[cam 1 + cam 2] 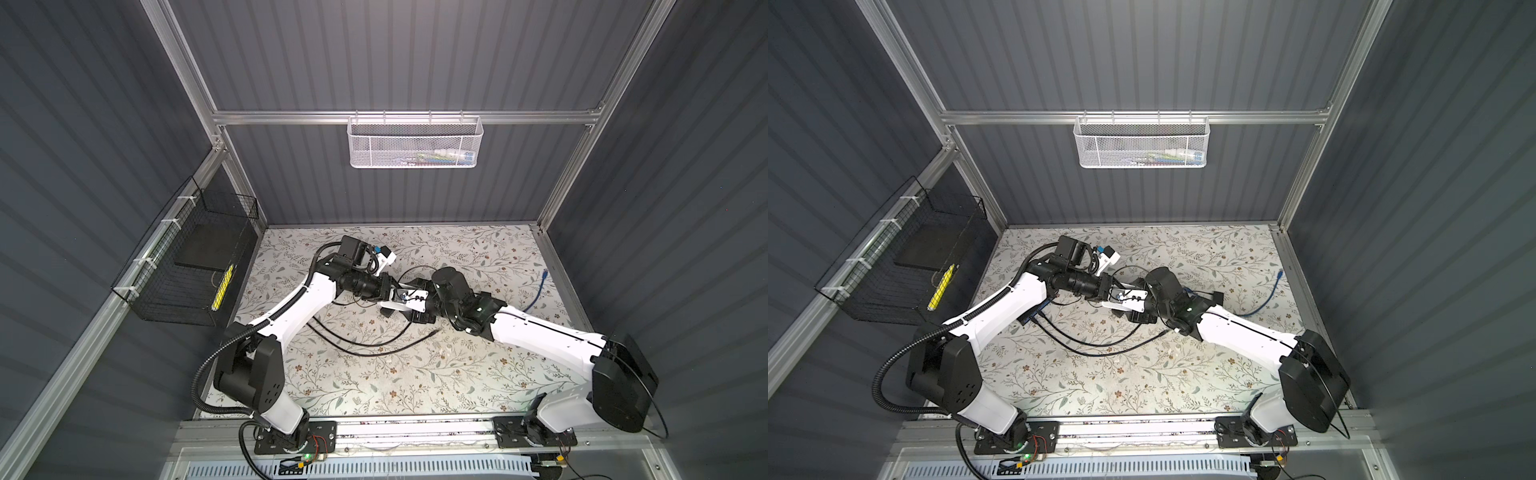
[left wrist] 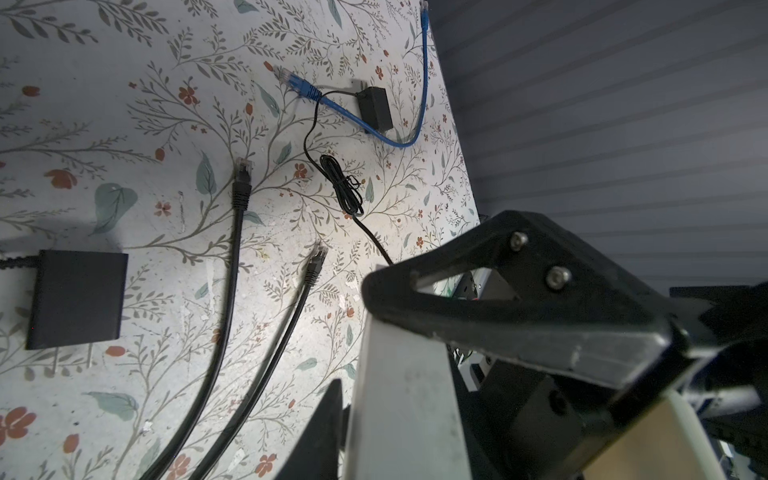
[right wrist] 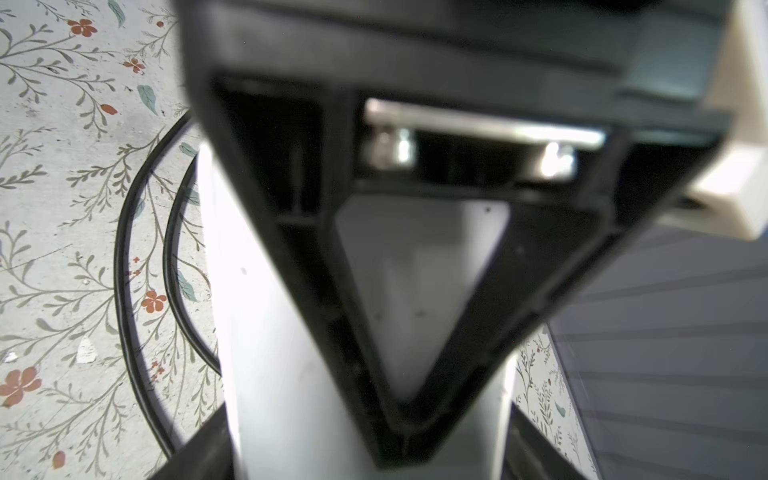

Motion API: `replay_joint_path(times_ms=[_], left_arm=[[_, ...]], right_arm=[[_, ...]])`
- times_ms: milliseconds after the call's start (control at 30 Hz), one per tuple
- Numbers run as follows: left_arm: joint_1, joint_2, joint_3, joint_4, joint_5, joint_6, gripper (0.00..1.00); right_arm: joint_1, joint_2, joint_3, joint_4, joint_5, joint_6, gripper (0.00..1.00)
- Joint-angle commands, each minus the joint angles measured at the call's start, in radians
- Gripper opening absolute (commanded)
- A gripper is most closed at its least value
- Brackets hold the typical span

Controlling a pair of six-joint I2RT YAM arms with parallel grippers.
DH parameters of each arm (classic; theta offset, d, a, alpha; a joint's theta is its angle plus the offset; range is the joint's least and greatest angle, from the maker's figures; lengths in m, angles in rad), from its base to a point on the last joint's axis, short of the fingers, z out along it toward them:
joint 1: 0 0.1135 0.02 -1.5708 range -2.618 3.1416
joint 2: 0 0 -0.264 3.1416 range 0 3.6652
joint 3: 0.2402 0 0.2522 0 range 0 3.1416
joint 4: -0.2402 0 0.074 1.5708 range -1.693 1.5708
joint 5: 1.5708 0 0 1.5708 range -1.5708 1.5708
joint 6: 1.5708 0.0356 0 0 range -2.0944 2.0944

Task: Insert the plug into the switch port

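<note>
L pincer [image 2: 355, 338] on wht slab [image 2: 403, 407]: wrist + top views.

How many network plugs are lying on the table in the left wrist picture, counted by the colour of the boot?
Blue plugs: 2
Black plugs: 2
Total: 4

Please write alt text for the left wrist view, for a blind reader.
The left gripper clamps a white slab up close. Behind, on a floral table, lie two black network cables with free plugs, a flat black box, a blue cable and a black adapter.
</note>
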Motion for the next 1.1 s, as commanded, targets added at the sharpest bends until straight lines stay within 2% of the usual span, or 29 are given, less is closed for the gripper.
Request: replay_joint_path(times_ms=[0,67,100,233,333,500,567,633,800,933,1067], left_arm=[[-0.016,-0.018,-0.005,-0.047,0.068,-0.054,0.16],[-0.016,-0.012,-0.005,-0.047,0.069,-0.053,0.03],[-0.016,-0.01,-0.005,-0.05,0.06,-0.056,0.0],[-0.014,-0.012,-0.002,-0.064,0.011,-0.06,0.0],[-0.009,-0.024,0.007,-0.072,-0.051,-0.077,0.0],[0.006,-0.058,-0.017,-0.047,-0.203,-0.172,0.0],[0.006,-0.079,-0.053,0.013,-0.212,-0.212,0.0],[0.006,-0.094,-0.084,0.069,-0.219,-0.25,0.0],[0.006,-0.069,-0.094,0.124,-0.158,-0.247,0.0],[0.008,-0.066,-0.102,0.107,-0.267,-0.274,0.0],[0.025,-0.121,-0.119,0.166,-0.354,-0.382,0.0]], right_arm=[[0.004,0.033,0.058,0.062,0.067,0.008,0.48],[-0.001,0.041,0.065,0.058,0.069,0.032,0.53],[-0.004,0.044,0.068,0.05,0.068,0.049,0.56],[-0.025,0.048,0.083,-0.014,0.104,0.155,0.67],[-0.059,0.011,0.045,-0.061,0.12,0.287,0.72],[-0.14,-0.133,-0.142,-0.016,0.133,0.537,0.79],[-0.183,-0.181,-0.202,-0.01,0.135,0.618,0.8],[-0.215,-0.212,-0.238,-0.022,0.126,0.653,0.8],[-0.22,-0.22,-0.243,-0.077,0.042,0.65,0.82],[-0.234,-0.167,-0.221,-0.091,0.159,0.695,0.83],[-0.265,-0.043,-0.105,-0.251,0.299,0.732,0.82]])
